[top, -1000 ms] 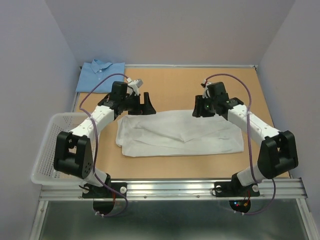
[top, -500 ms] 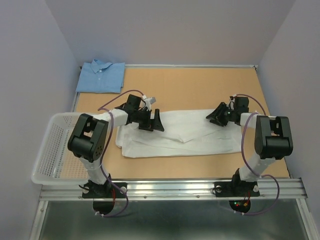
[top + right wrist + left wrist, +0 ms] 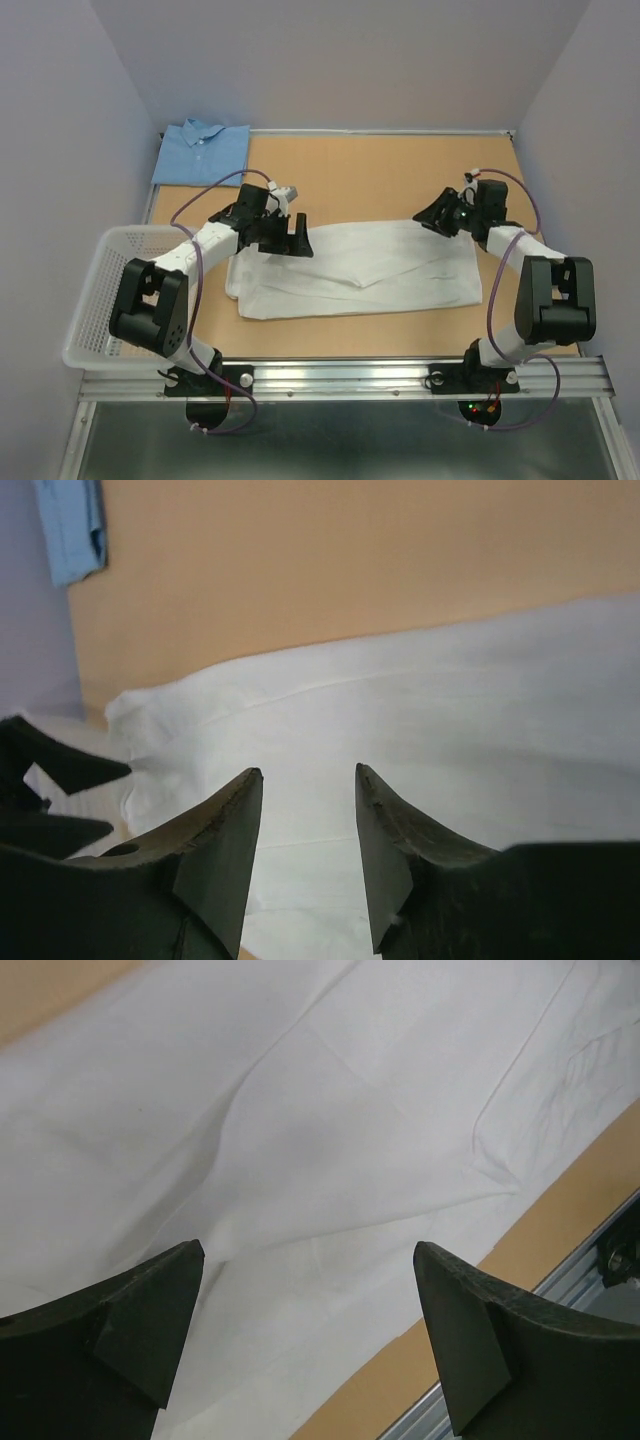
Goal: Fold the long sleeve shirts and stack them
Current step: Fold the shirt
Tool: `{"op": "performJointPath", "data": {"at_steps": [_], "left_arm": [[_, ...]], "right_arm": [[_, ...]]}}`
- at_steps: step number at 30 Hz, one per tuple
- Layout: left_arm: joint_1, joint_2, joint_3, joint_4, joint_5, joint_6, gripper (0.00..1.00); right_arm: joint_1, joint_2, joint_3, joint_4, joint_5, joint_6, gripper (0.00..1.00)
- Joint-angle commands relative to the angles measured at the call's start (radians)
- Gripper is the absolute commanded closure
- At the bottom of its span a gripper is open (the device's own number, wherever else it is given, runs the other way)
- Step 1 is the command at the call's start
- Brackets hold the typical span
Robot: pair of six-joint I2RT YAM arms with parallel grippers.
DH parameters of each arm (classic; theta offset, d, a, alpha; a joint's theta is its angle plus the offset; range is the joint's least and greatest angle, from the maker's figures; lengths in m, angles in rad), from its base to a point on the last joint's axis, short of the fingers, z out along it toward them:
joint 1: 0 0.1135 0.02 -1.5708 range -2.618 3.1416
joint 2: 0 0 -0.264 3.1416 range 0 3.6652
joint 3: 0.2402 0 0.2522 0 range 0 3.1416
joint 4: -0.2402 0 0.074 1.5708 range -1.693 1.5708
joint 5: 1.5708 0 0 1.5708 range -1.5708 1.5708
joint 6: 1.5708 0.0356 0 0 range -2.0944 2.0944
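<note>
From above, the white shirt point(image 3: 360, 270) is seen laid as a long band across the middle of the table point(image 3: 380, 180). The blue shirt point(image 3: 200, 152) is seen folded at the far left corner, well apart from it, with a basket point(image 3: 100, 295) at the table's left edge. The left gripper point(image 3: 295, 238) is held over the white shirt's left end, the right gripper point(image 3: 430, 219) over its far right edge. Only the wrist views settle the jaws: the left is spread wide, the right parted less. Nothing is gripped by either, and creased white cloth is seen through both gaps.
</note>
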Motion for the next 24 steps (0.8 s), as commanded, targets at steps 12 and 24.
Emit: {"op": "performJointPath", "data": {"at_steps": [12, 24], "left_arm": [[0.127, 0.045, -0.090, 0.251, 0.013, -0.255, 0.01], [0.200, 0.053, -0.215, 0.310, -0.007, -0.329, 0.01]], "right_arm": [[0.521, 0.114, 0.137, 0.010, -0.320, 0.015, 0.52], [0.568, 0.312, 0.014, 0.013, -0.437, -0.096, 0.56]]}}
